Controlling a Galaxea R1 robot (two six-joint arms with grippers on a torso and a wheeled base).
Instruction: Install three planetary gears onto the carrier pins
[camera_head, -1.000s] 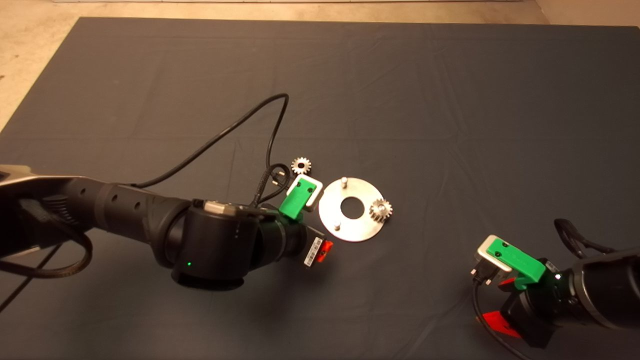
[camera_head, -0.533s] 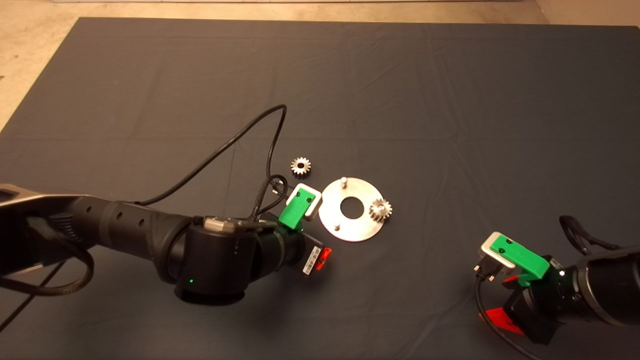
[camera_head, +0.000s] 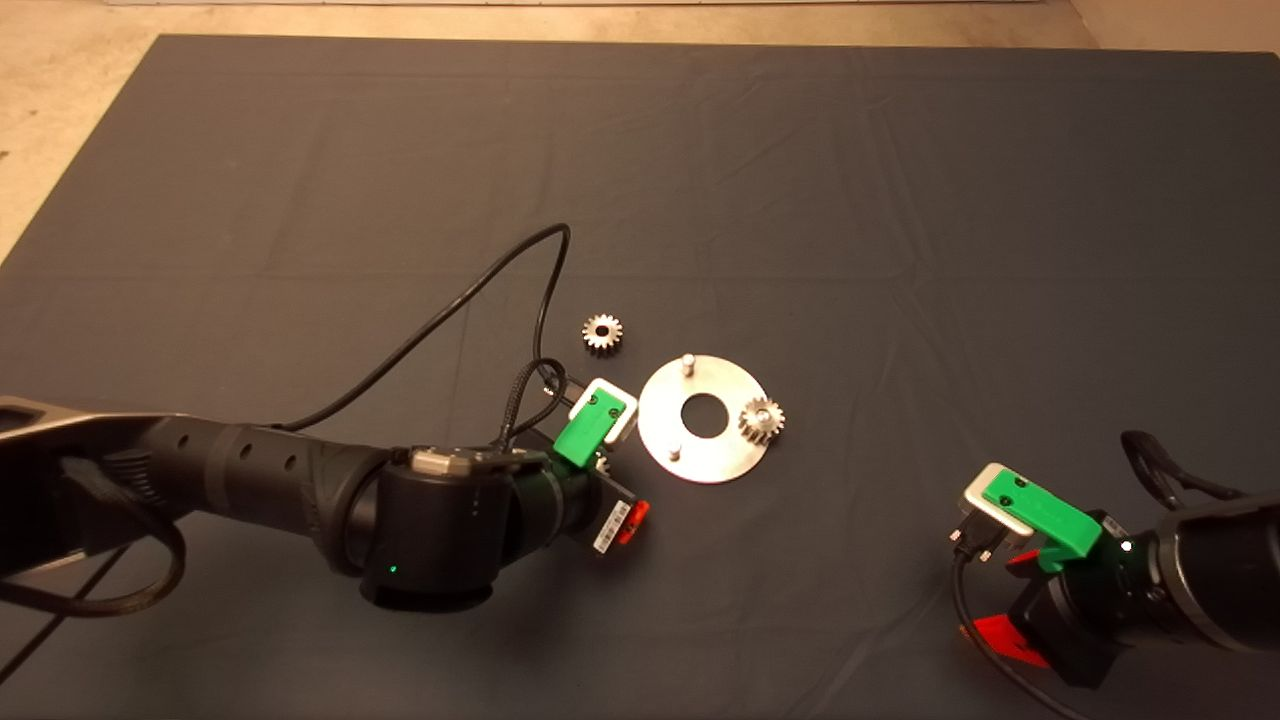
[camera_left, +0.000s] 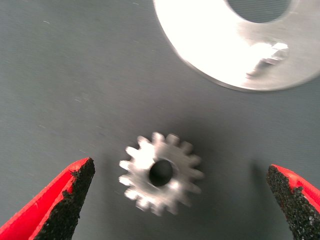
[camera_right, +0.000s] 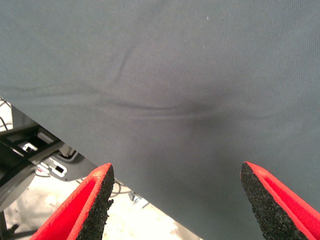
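Now my left tool (camera_left: 182, 200) hangs spread over a loose gear (camera_left: 161, 173) lying flat on the desk between its pads, just beside the disc (camera_left: 210, 45); my right tool (camera_right: 177, 205) waits spread.

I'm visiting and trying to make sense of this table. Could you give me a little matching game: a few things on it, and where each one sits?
Things:
1. gear on the far side of the disc
2. gear in the left wrist view
3. gear at the disc's right edge
4. right gripper

Places or states:
A. seated on a pin of the disc
B. flat on the mat, between the left gripper's open jaws
C. waiting at the mat's near right, jaws open
D. alone on the mat, off the disc

Pairs: 1-D, 2-B, 3-A, 4-C
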